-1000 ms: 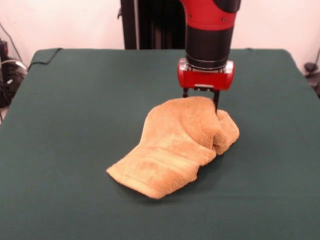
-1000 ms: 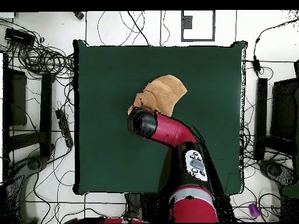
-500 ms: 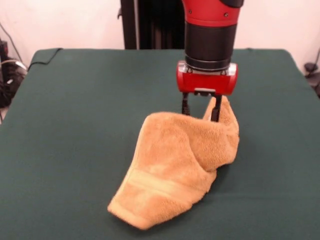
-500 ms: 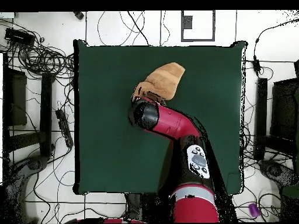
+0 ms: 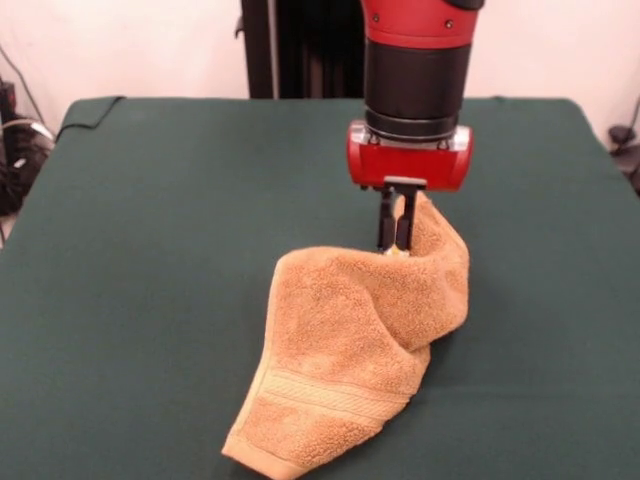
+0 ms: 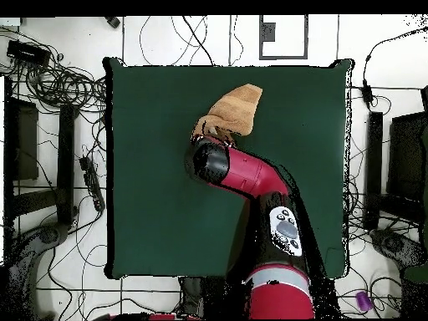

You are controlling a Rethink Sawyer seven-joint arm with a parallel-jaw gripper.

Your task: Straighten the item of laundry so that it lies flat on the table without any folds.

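Note:
The orange-tan terry towel (image 5: 350, 345) lies crumpled and folded on the dark green table (image 5: 150, 250), right of centre in the front view. A woven stripe band shows near its front end. My gripper (image 5: 396, 243) is shut on the towel's raised far edge and holds that edge up off the table, while the towel's near end rests on the cloth. In the overhead view the towel (image 6: 236, 109) shows just beyond the red arm, and the gripper itself is hidden under the arm's wrist. The white label shows as a small pale patch at the gripper's fingertips.
The red and black arm (image 6: 251, 180) reaches across the table from the pedestal side. Cables and dark equipment (image 6: 50, 79) lie on the floor around the table, beyond its edges.
The gripper has shut on the towel's far edge and lifted it. The towel has been pulled up and drawn narrower, its near end sliding toward the table's front edge.

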